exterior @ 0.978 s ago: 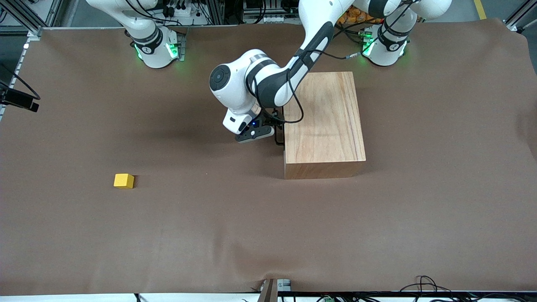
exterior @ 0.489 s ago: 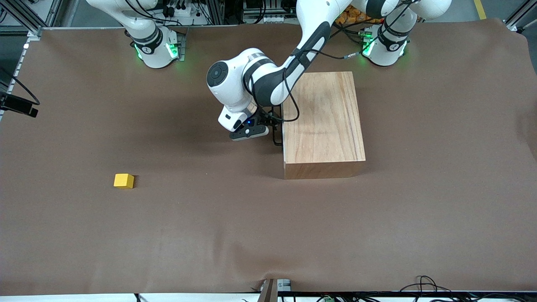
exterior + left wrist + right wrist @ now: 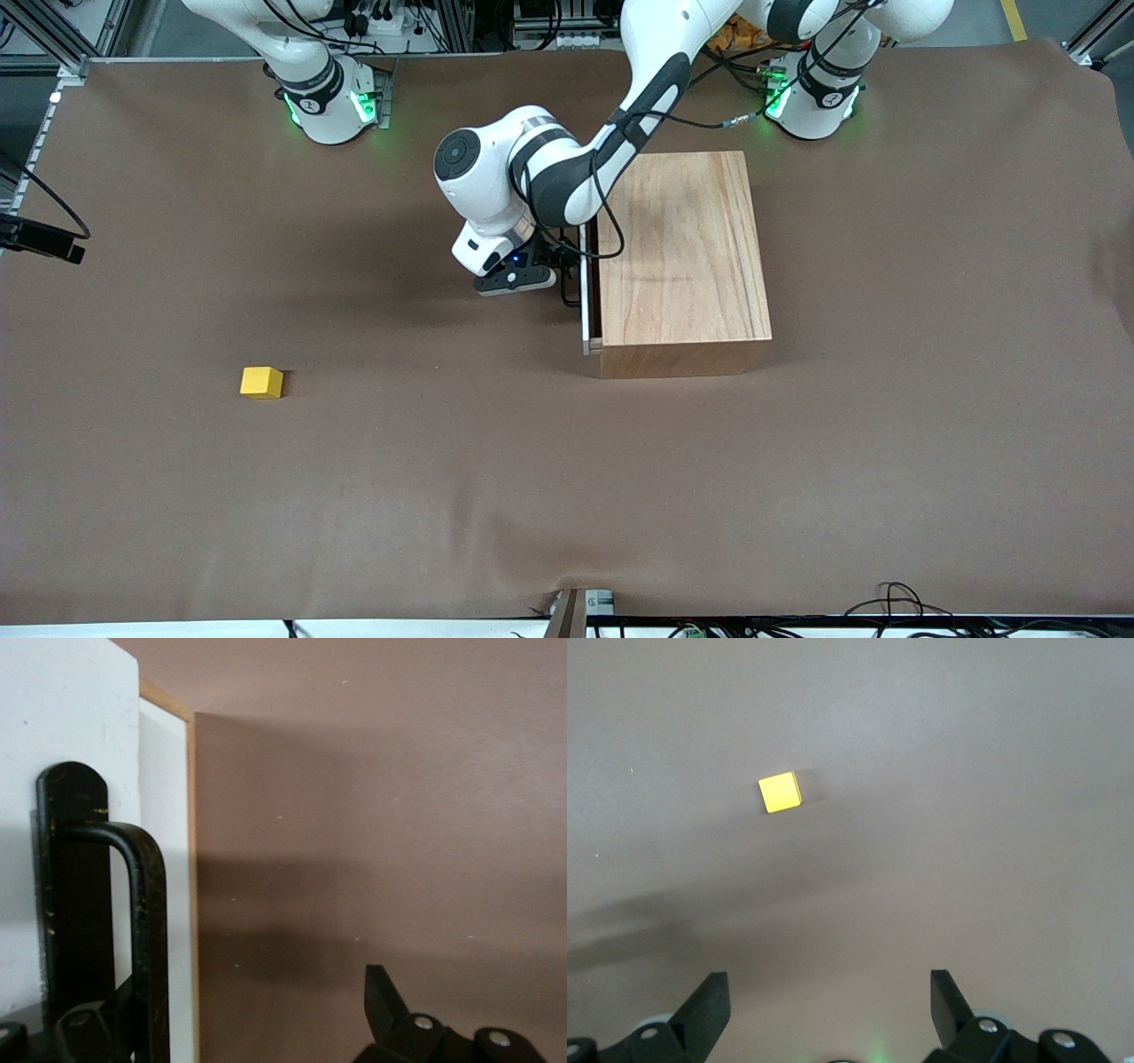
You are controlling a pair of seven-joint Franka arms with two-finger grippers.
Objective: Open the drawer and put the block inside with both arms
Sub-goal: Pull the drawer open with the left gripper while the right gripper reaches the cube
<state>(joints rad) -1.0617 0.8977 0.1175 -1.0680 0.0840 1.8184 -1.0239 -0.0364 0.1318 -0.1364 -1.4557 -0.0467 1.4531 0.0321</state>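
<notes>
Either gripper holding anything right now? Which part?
The left gripper is hooked on the drawer by its black bar handle. The right gripper is open, empty, high over bare table, short of the block.

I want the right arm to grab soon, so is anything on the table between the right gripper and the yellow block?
Nothing visible. In the right wrist view the right gripper hangs open over bare brown table cover, with the yellow block lying alone ahead of it, apart from the wooden box.

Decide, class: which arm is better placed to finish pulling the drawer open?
Left. Its tool is at the drawer's black handle, and the drawer is barely out. The right tool hangs open above the table, with the yellow block in its view.
</notes>
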